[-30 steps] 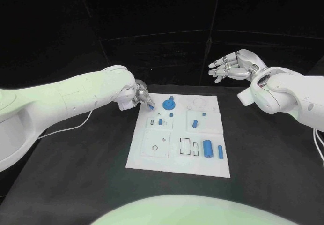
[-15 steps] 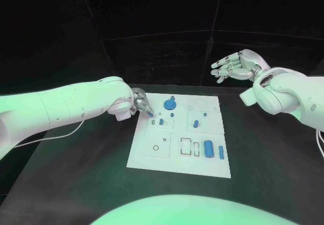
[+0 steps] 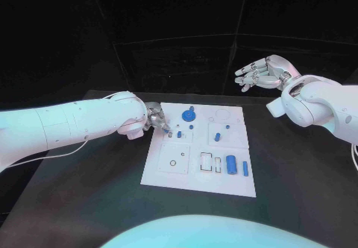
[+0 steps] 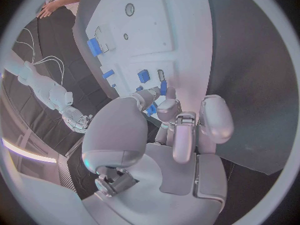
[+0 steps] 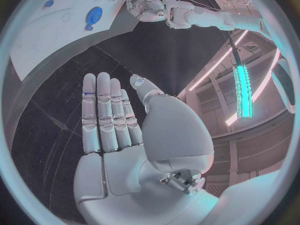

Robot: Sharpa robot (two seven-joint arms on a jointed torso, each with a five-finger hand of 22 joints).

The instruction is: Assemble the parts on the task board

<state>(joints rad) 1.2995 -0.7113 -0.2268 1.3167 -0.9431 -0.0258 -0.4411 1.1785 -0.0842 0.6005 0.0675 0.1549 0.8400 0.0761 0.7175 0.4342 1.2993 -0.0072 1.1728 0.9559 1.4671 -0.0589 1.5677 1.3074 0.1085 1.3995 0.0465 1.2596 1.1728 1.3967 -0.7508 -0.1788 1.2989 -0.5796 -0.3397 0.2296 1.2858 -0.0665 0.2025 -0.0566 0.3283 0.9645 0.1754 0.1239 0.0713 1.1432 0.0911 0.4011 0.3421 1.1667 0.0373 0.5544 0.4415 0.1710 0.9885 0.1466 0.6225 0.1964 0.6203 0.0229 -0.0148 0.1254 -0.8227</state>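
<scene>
The white task board (image 3: pixel 173 173) lies in the middle of the black table. On it are a blue round part (image 3: pixel 188 116), a short blue peg (image 3: pixel 217 137), a blue cylinder (image 3: pixel 230 164) and a thin blue bar (image 3: pixel 244 168). My left hand (image 3: pixel 155 118) hovers over the board's far left edge and pinches a small blue part (image 4: pixel 163 88) between thumb and fingertip, close above the small slots (image 3: pixel 176 135). My right hand (image 3: pixel 261 71) is raised beyond the board's far right corner, fingers together, holding nothing; its flat palm (image 5: pixel 119 130) faces the wrist camera.
Empty outlines on the board include a square recess with a hole (image 3: pixel 175 157) and rectangular slots (image 3: pixel 209 161). A white cable (image 3: pixel 97 135) trails from my left arm across the table's left side.
My left hand has carried the small blue part nearer along the board's left edge, down toward the small slots. The right hand has barely moved.
</scene>
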